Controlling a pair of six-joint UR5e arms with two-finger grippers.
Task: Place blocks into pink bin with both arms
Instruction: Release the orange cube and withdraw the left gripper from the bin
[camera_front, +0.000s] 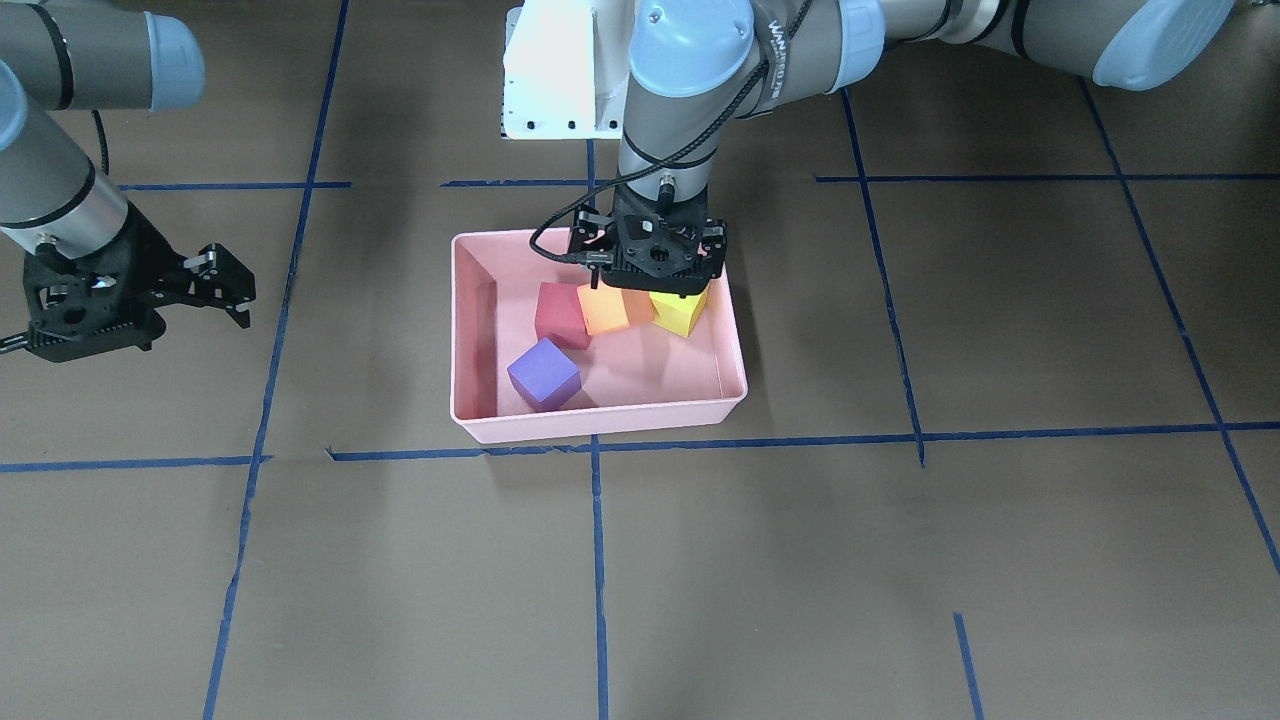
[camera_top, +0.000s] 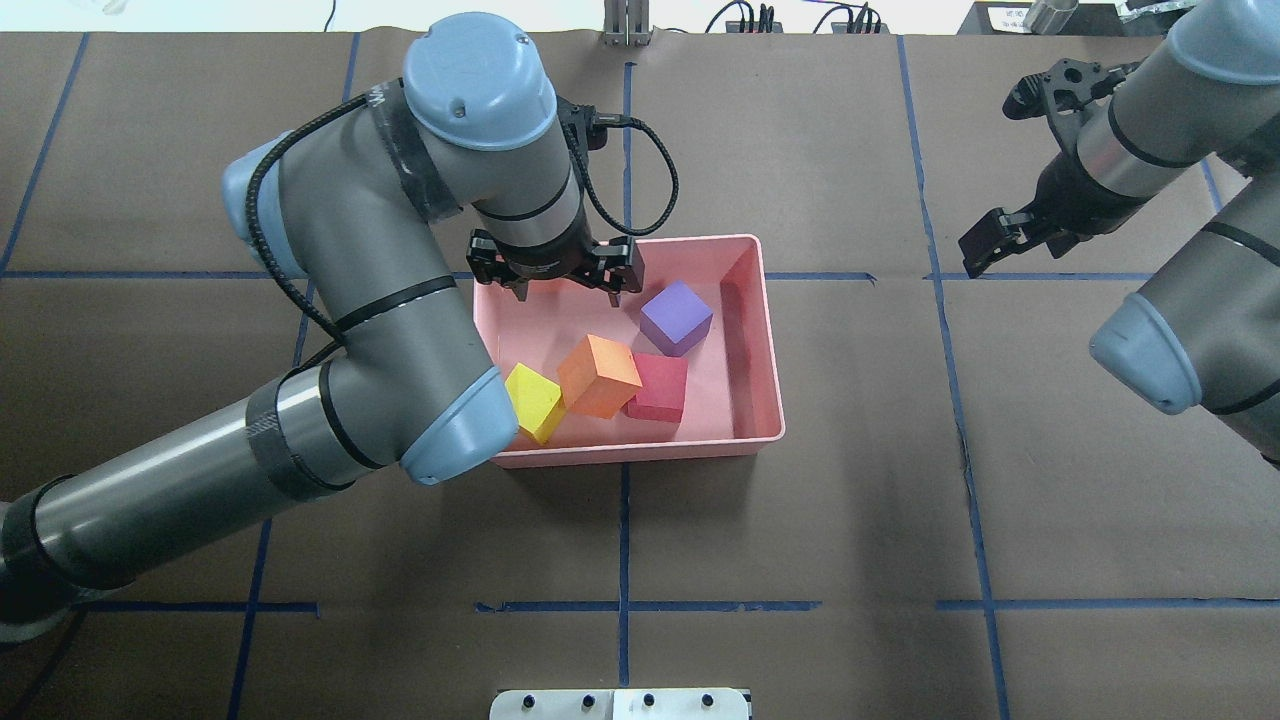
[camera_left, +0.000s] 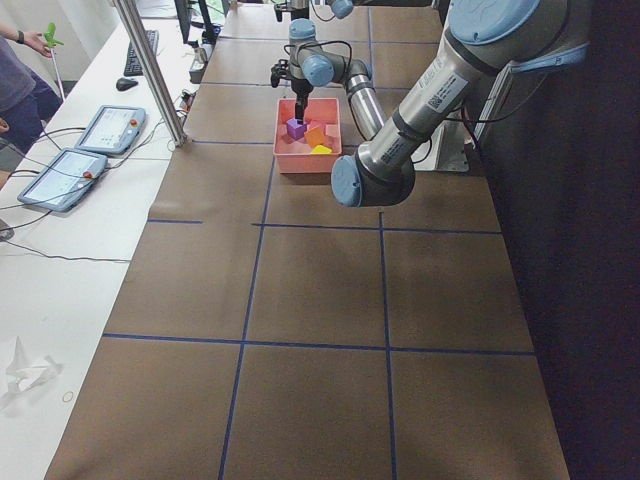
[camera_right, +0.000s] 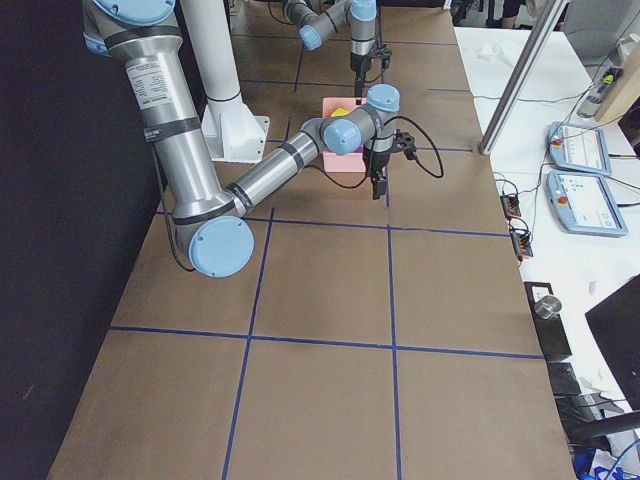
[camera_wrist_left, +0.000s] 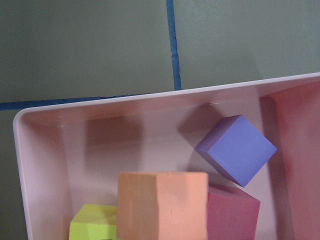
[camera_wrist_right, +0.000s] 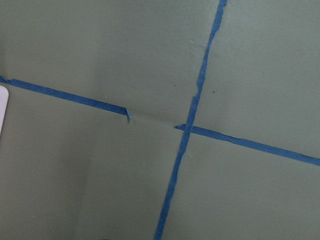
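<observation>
All the blocks lie in the pink bin (camera_top: 640, 452): the purple block (camera_top: 676, 317) apart at the far right, the red block (camera_top: 660, 387), the orange block (camera_top: 598, 375) tilted between its neighbours, and the yellow block (camera_top: 533, 400). My left gripper (camera_top: 556, 290) hangs open and empty over the bin's far left part, above the blocks. Its wrist view shows the orange block (camera_wrist_left: 162, 205), the purple block (camera_wrist_left: 235, 148), the red block (camera_wrist_left: 232, 212) and the yellow block (camera_wrist_left: 95, 222). My right gripper (camera_top: 1000, 170) is open and empty, well off to the bin's right.
The brown table is marked with blue tape lines (camera_top: 625, 605). The white pedestal base (camera_front: 555, 75) stands on the robot's side of the bin. The left arm's elbow (camera_top: 450, 430) overhangs the bin's near left corner.
</observation>
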